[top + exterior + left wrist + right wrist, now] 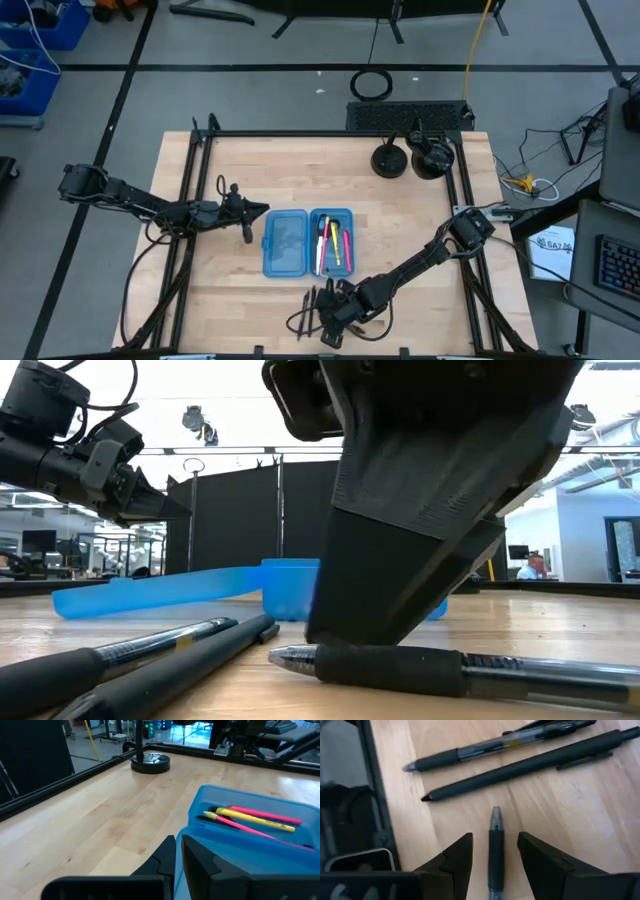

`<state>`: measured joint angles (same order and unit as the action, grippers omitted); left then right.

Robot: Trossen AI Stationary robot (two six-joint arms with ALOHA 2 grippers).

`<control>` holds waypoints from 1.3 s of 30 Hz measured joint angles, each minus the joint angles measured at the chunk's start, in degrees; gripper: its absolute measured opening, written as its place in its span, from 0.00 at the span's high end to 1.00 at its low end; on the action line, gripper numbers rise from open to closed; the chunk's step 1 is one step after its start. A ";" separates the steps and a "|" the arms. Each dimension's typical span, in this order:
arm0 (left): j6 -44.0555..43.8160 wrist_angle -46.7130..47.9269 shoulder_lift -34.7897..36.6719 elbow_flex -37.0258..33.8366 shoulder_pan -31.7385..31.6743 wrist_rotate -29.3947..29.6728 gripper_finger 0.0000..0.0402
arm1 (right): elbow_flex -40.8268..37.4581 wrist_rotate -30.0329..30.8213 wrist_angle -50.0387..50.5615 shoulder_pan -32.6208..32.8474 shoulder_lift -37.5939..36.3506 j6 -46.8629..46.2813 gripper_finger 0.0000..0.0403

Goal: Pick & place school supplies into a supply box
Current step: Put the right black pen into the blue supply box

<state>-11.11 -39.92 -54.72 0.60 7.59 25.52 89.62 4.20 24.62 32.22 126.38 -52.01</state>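
Three black pens lie at the table's near edge, and we have our right gripper [495,855] lowered over one black-grip pen [495,845], fingers spread wide on either side of its barrel with nothing clamped yet. We straddle it lengthwise so that closing should catch the rubber grip squarely. The other two, a clear-barrel pen [500,742] and an all-black pen [530,767], rest just beyond it, side by side and apart from our fingers.

Farther in, the supply box [306,241] lies open and flat near the table's middle. Its right half already holds pink and yellow pens [336,243], while its left half looks bare.

Our left gripper [177,857] sits beside the box's left half, nearly closed and holding nothing; we judge it waits there to steady the case. At the far side, two black round objects [410,158] stay out of our work.
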 joint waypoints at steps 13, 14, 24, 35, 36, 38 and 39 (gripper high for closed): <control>-0.04 2.12 0.00 0.00 -0.01 0.00 0.92 | -0.32 2.44 8.80 3.79 0.01 9.97 0.61; -0.04 2.12 0.00 0.00 0.01 0.00 0.92 | -0.88 3.30 8.78 4.14 -0.01 11.02 0.61; -0.09 2.51 0.00 0.00 0.01 0.00 0.92 | -6.12 7.60 5.73 5.63 -0.29 13.85 0.64; -0.11 2.51 0.00 0.00 0.00 0.01 0.92 | -8.41 11.20 6.19 6.21 -0.60 20.69 0.93; -0.11 2.51 0.00 0.00 -0.01 0.02 0.92 | -8.41 11.20 6.30 6.21 -0.60 21.84 0.95; -0.15 2.51 0.00 0.00 -0.01 0.02 0.92 | -8.41 10.95 6.42 6.11 -0.60 23.96 0.95; -0.19 2.51 0.00 0.00 0.01 0.02 0.92 | -8.41 10.84 6.44 6.10 -0.60 25.05 0.95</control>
<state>-11.31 -37.41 -54.72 0.60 7.60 25.54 81.21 15.04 31.06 38.33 125.78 -26.97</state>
